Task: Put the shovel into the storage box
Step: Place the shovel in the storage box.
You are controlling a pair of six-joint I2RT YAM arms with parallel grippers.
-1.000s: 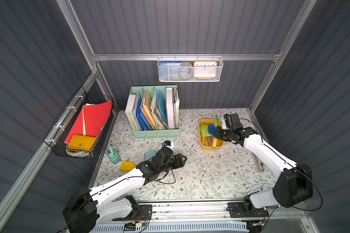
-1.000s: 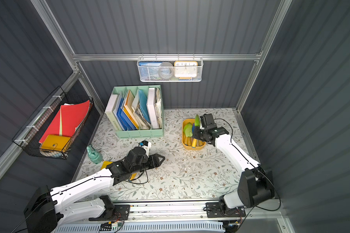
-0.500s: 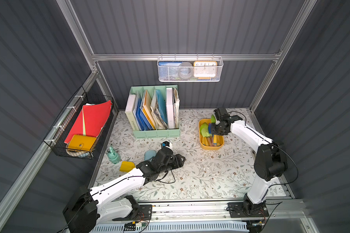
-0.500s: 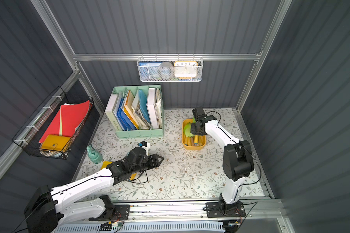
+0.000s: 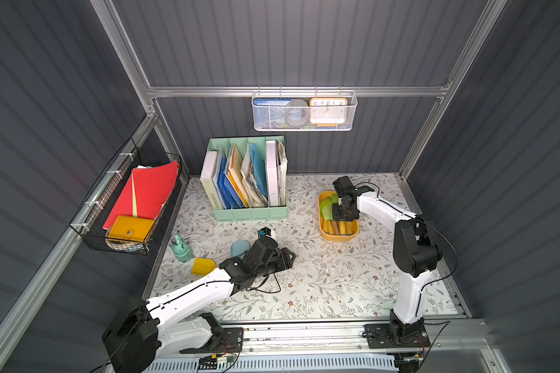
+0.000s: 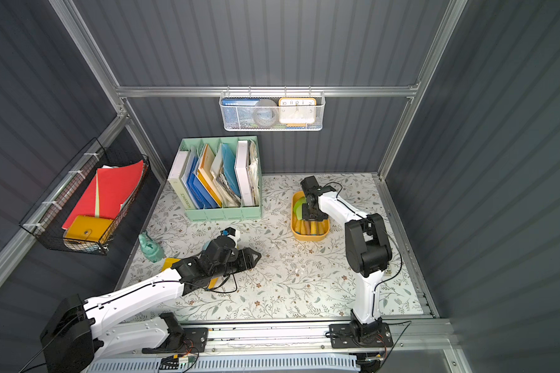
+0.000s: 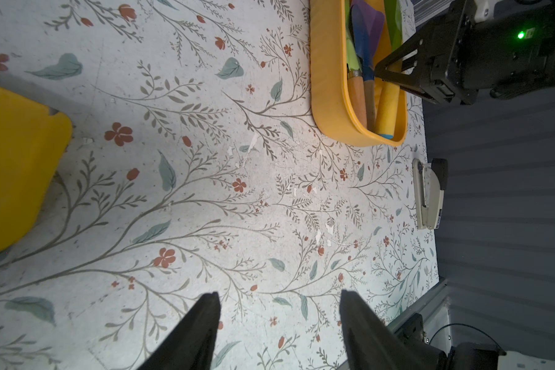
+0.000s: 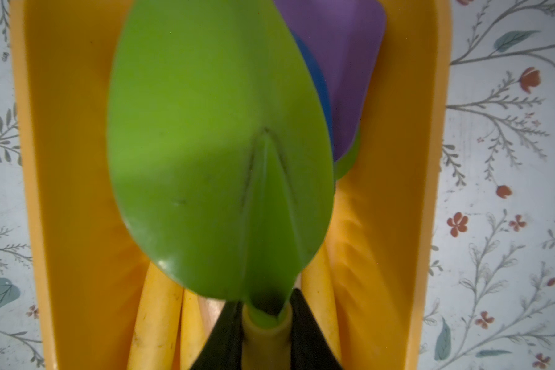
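Compared with a second ago, the right arm has folded its elbow up and brought its wrist from the right side of the storage box to a place directly over it, while the left arm has stayed where it was. The right gripper is clamped on the yellow neck of the shovel, just beneath the green blade. In the right wrist view the blade lies lengthwise inside the yellow walls of the box, above a purple blade and several yellow handles that already lie inside. Whether the green blade rests on them or hangs a little above, I cannot tell. In both top views the box stands on the flowered table, to the right of the mint-green file holder. The left gripper is low over the table near the middle, well apart from the box, its jaws apart with nothing between them.
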